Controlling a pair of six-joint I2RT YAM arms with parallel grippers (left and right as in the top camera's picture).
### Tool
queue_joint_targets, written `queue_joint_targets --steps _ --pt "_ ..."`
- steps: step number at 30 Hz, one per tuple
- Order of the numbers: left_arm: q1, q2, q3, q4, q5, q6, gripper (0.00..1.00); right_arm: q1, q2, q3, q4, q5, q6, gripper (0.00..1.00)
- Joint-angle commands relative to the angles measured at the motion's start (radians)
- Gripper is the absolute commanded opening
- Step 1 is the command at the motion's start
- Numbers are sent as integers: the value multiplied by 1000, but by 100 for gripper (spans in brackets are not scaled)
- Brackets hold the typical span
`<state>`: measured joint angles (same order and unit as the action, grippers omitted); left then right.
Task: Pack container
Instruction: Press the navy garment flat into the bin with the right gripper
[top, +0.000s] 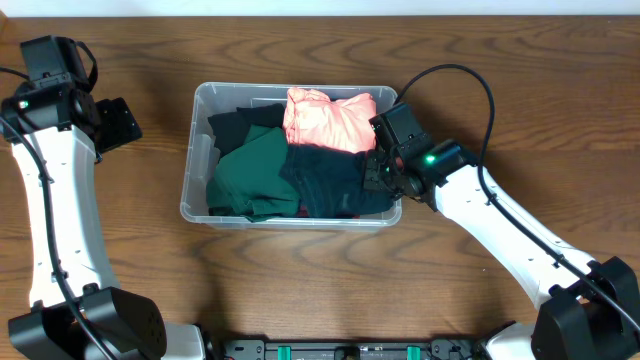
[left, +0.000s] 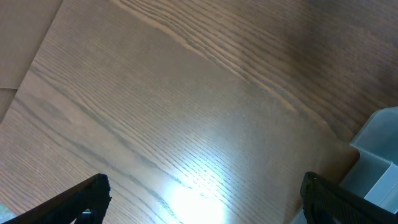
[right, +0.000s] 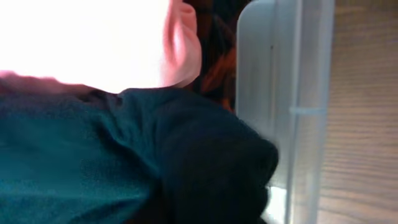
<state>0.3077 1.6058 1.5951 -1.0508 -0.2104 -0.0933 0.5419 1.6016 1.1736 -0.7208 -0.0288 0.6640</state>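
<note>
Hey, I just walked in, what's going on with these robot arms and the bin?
Clothes are being packed into the clear container. It holds a pink garment, a green garment and a dark garment. The right gripper is down at the container's right end, against the dark garment; whether it grips is hidden. The left gripper hangs open over the table, left of the container.

Prob. lab: wood table (top: 320, 285), 2 robot arms (top: 505, 220).

White arms (top: 48, 220), black joints (top: 50, 62), black cables (top: 455, 67)
</note>
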Motion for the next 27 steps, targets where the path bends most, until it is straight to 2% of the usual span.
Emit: queue_joint_targets --steps 1,6,8,10,11,12,18,23,27 --pt "3 -12 13 -3 -11 2 98 1 -21 2 27 75 -84 45" --pt "3 -12 13 -3 -11 2 98 0 -100 3 113 43 -192 70" --pt "3 -12 13 -3 -11 2 98 -2 -152 3 138 44 -212 71" --pt "3 -12 13 -3 -11 2 98 -3 -207 3 165 43 -217 67" --pt "3 -12 13 -3 -11 2 98 -3 -236 3 182 43 -217 62" --pt "3 -12 13 -3 -11 2 98 -3 -264 3 201 43 -217 52" --pt "3 -12 13 -3 -11 2 98 9 -280 3 268 -71 -217 27" --pt "3 -12 13 -3 -11 2 98 64 -143 2 307 -97 -220 23" --pt "3 -12 13 -3 -11 2 98 117 31 2 365 -200 -268 23"
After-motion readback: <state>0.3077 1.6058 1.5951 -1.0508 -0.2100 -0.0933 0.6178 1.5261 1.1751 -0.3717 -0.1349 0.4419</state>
